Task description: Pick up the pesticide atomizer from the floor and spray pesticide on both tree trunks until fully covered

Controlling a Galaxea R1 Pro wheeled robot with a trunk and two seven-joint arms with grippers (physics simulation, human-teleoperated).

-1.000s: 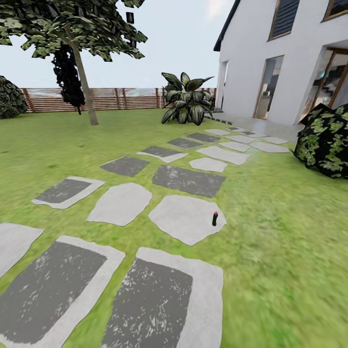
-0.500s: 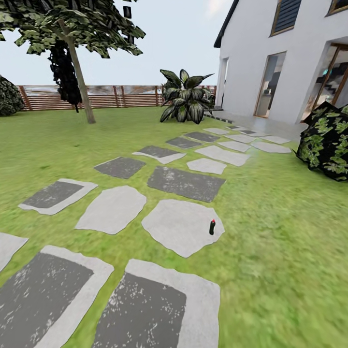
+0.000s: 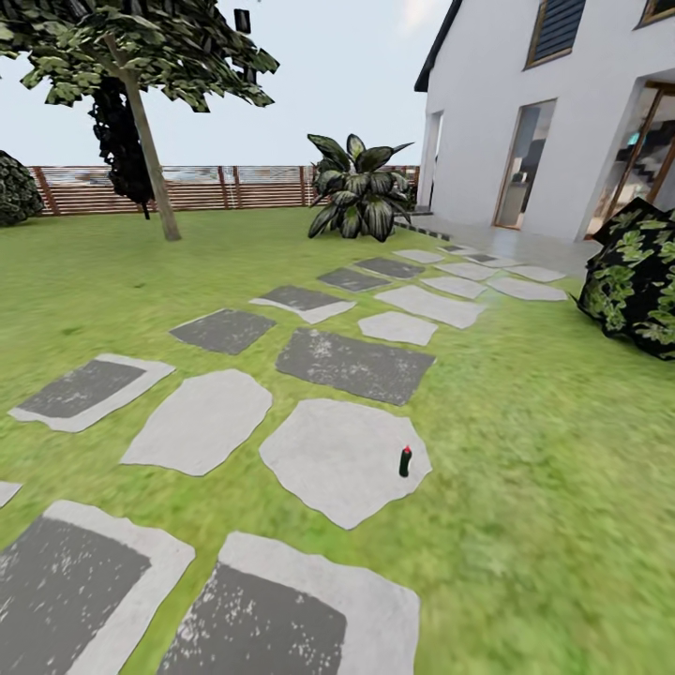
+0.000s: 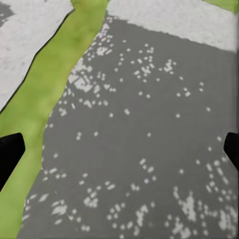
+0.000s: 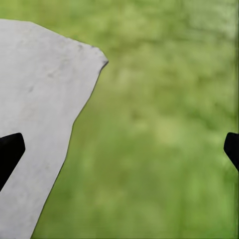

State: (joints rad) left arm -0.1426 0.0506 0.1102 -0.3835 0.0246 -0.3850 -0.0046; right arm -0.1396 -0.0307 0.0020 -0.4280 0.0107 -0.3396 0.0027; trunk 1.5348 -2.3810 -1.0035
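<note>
While I'm rolling up the garden path, the atomizer point(image 3: 405, 461) stands upright near the right edge of a pale paving stone point(image 3: 328, 455), close to where stone meets lawn point(image 3: 544, 422). It's small from here: dark body, red cap on top; can't make out a trigger or nozzle.

My left gripper point(image 4: 119, 149) hangs over a dark speckled slab point(image 4: 149, 124), fingertips wide apart w/ nothing between them. My right gripper point(image 5: 119, 149) is likewise spread and empty, above the edge of a pale slab point(image 5: 35, 124) w/ grass beside it.

Handling, as I judge it: prob. a light, rigid can or bottle w/ a smooth round body, so slippery and easy to tip if nudged off-centre. I'd take it around the mid-body, below the cap, fingers square to its sides, and leave the top free for spraying.

One tree point(image 3: 141, 141) w/ a bare trunk stands by the fence point(image 3: 234, 187), well apart from the atomizer. House point(image 3: 562, 122) to the right.
</note>
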